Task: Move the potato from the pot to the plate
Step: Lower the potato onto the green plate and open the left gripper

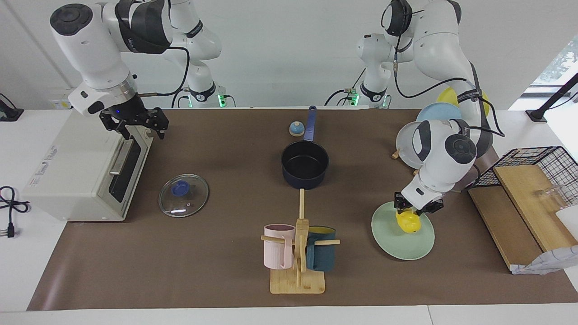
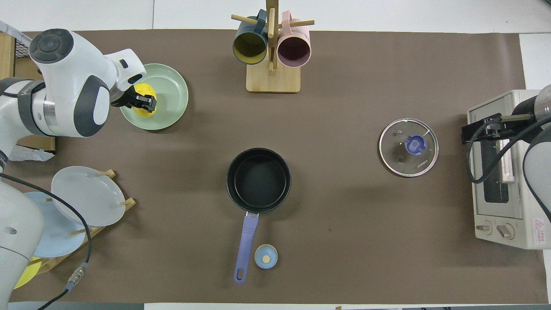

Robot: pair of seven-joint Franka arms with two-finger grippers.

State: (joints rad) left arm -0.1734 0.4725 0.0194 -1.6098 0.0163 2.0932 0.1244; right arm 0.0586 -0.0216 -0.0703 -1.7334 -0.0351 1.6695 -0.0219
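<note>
The left gripper (image 1: 414, 209) is down at the mint-green plate (image 1: 406, 246), toward the left arm's end of the table, with its fingers closed around the yellow potato (image 1: 408, 222), which is still held just above the plate; in the overhead view the same gripper (image 2: 144, 102) sits over the potato (image 2: 144, 92) inside the plate's rim (image 2: 172, 86). The navy pot (image 1: 305, 162) stands at mid-table with its black inside bare and its blue handle pointing toward the robots, well apart from the plate. A small blue knob (image 1: 296, 129) lies just beside that handle. The right gripper (image 1: 140, 124) waits over the toaster oven (image 1: 86, 167) at the right arm's end, its fingers spread apart. A glass lid (image 1: 183, 195) lies flat near the oven, and a wooden mug rack (image 1: 298, 253) holds a pink mug and a teal mug.
</note>
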